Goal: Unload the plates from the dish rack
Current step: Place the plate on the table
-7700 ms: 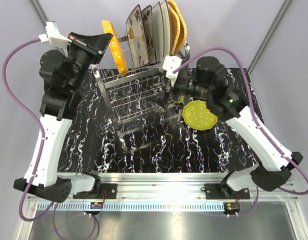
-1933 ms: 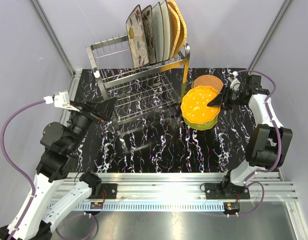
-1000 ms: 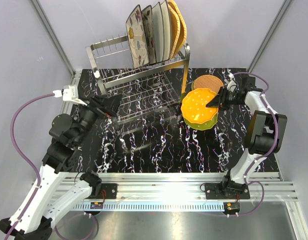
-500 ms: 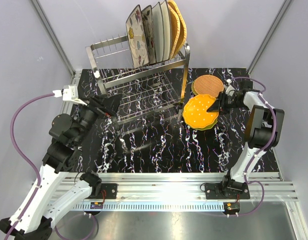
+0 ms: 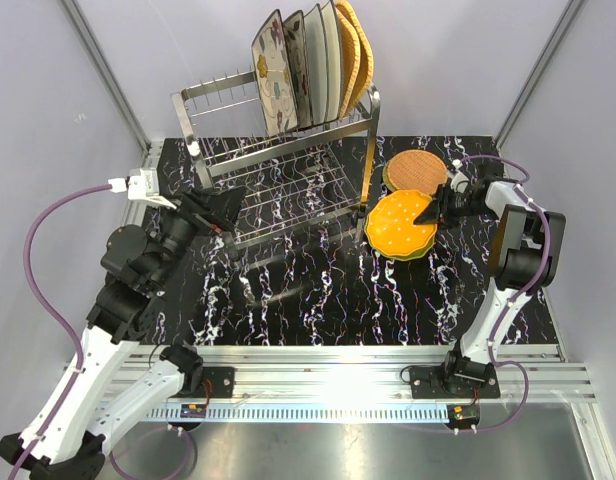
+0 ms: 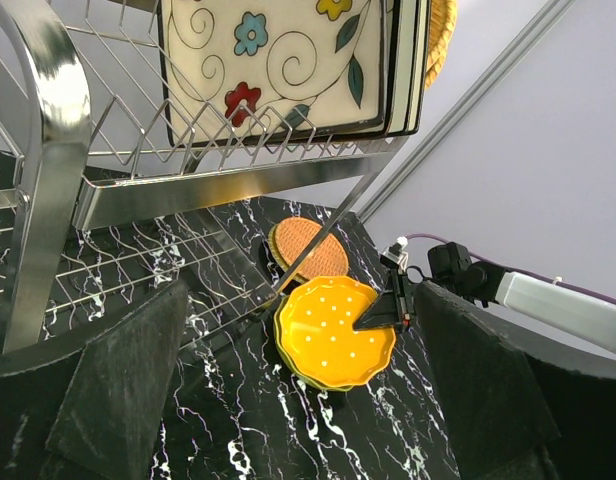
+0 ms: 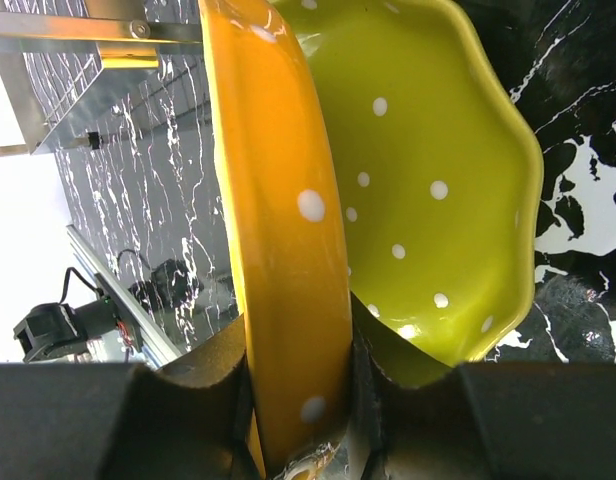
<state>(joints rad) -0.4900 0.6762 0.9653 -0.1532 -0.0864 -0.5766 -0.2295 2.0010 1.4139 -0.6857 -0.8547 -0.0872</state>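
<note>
The dish rack (image 5: 278,170) stands at the back of the table, with several upright plates (image 5: 308,65) at the right end of its top tier. The cream floral plate (image 6: 278,60) is nearest in the left wrist view. Right of the rack, an orange dotted plate (image 5: 398,222) is held tilted over a lime-green one (image 5: 416,254), next to a woven tan plate (image 5: 416,170). My right gripper (image 5: 438,208) is shut on the orange plate's right rim (image 7: 278,200), above the green plate (image 7: 428,180). My left gripper (image 5: 213,208) hangs open at the rack's left front, holding nothing.
The black marbled table (image 5: 308,290) ends in a metal rail (image 5: 318,360) at the front, where both arm bases are bolted. Slanted frame posts (image 5: 108,75) rise at the back corners. A purple cable (image 5: 38,250) loops off the left arm.
The right gripper has lowered the orange plate from a raised tilt down over the green plate. The left arm has moved down and opened its gripper.
</note>
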